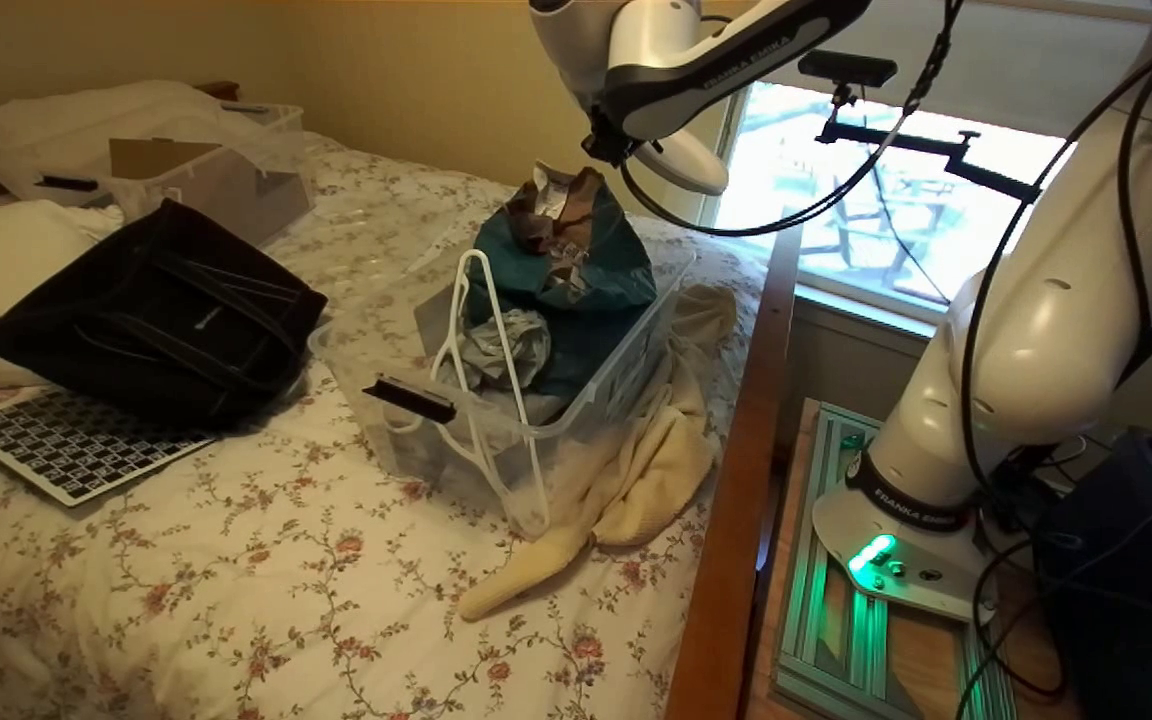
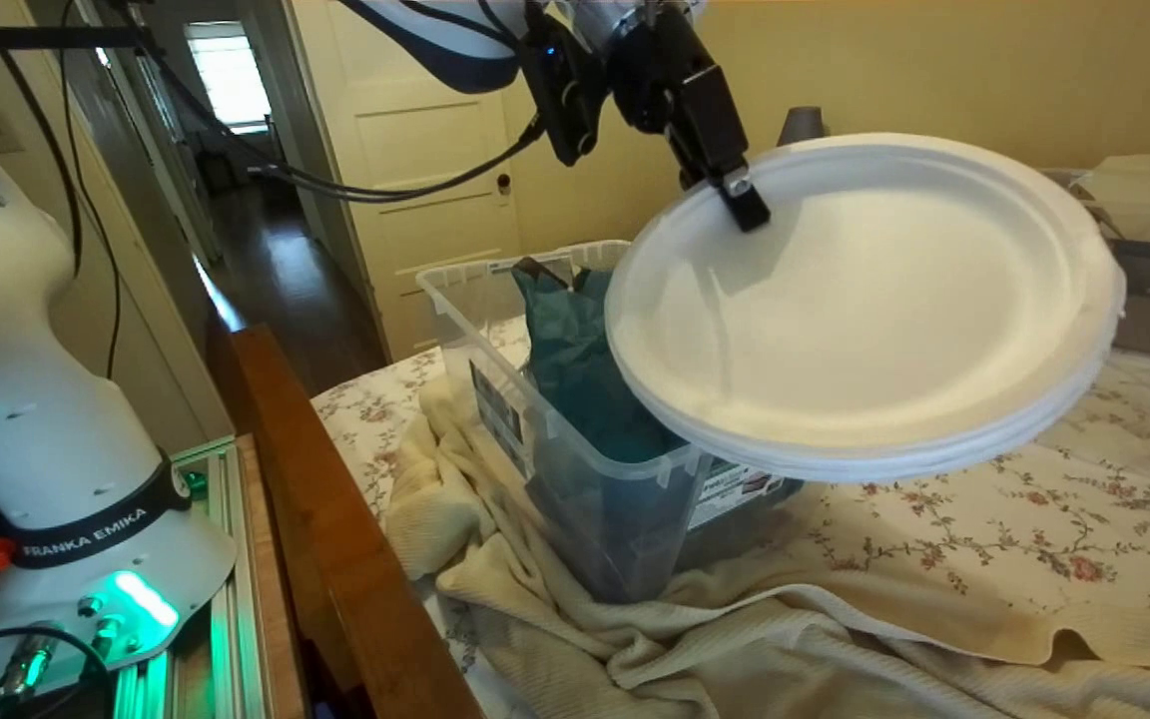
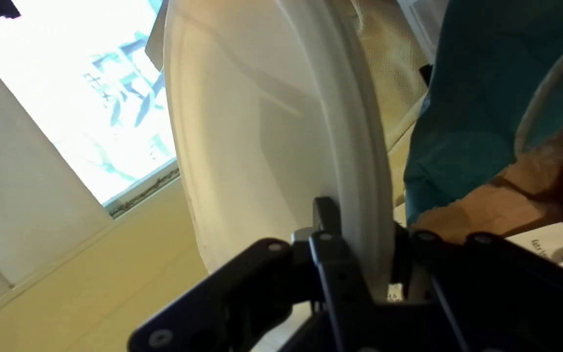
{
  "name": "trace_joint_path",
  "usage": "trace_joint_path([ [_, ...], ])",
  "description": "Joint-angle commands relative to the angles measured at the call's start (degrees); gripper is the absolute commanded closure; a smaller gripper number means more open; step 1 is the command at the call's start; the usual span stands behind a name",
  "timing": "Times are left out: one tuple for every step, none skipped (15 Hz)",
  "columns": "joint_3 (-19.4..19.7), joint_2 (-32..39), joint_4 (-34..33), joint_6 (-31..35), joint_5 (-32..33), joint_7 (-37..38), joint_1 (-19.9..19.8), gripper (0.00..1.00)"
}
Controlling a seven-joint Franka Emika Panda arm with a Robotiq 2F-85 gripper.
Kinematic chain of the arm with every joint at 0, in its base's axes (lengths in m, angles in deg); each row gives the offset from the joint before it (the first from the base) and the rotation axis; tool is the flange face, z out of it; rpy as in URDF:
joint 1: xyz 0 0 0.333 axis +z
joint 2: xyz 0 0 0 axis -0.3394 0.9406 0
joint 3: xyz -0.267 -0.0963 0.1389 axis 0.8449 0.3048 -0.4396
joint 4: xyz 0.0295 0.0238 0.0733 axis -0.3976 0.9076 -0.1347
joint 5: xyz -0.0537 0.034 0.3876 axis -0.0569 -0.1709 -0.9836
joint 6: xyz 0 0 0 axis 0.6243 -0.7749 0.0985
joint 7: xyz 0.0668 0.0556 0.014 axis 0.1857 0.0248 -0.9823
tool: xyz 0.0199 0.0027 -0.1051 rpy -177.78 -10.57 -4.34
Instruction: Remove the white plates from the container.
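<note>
The white plates (image 2: 864, 310) are a tilted stack held in the air by one edge. My gripper (image 2: 743, 200) is shut on that edge, one finger on the inner face. In the wrist view the stack (image 3: 355, 122) stands on edge between the black fingers (image 3: 364, 230). In an exterior view the gripper (image 1: 608, 140) is high above the bed; a white rounded edge under the arm looks like the plates (image 1: 686, 165). The clear container (image 1: 636, 365) sits on the bed, also seen partly behind the plates (image 2: 615, 529). It holds a teal bag (image 1: 561, 270) and crumpled paper (image 1: 506, 350).
A white hanger (image 1: 474, 254) sticks up over the container's near end. A cream blanket (image 2: 495, 559) lies around the container. A black bag (image 1: 166, 310), a checkered board (image 1: 76, 450) and another bin (image 1: 216, 190) are on the bed. A wooden bed rail (image 1: 731, 520) runs beside the robot base.
</note>
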Motion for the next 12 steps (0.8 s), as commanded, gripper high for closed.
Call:
trace_joint_path([
  [1.28, 5.99, -6.48, 1.00, -0.46, -1.91, -1.54, 0.96],
  [1.87, 7.69, -7.95, 1.45, -0.71, -2.31, -2.11, 0.96],
  [2.27, 9.03, -8.96, 1.81, -0.68, -2.37, -2.46, 0.96],
  [2.80, 10.69, -10.24, 2.27, -0.94, -2.79, -2.97, 0.96],
  [3.21, 11.99, -11.11, 2.92, -1.00, -3.07, -3.34, 0.96],
  [3.74, 13.61, -12.30, 3.84, -1.22, -3.63, -3.93, 0.96],
  [4.19, 14.97, -13.28, 4.42, -1.29, -3.97, -4.36, 0.96],
  [4.66, 16.48, -14.64, 4.26, -1.89, -4.61, -4.87, 0.96],
  [4.30, 12.87, -10.21, 3.95, -0.30, -2.08, -3.73, 0.96],
  [4.61, 13.86, -10.78, 4.09, -0.33, -2.18, -3.97, 0.82],
  [4.70, 14.14, -10.78, 4.01, -0.38, -2.21, -3.98, 0.82],
  [4.66, 14.16, -10.76, 4.01, -0.38, -2.20, -3.93, 0.82],
])
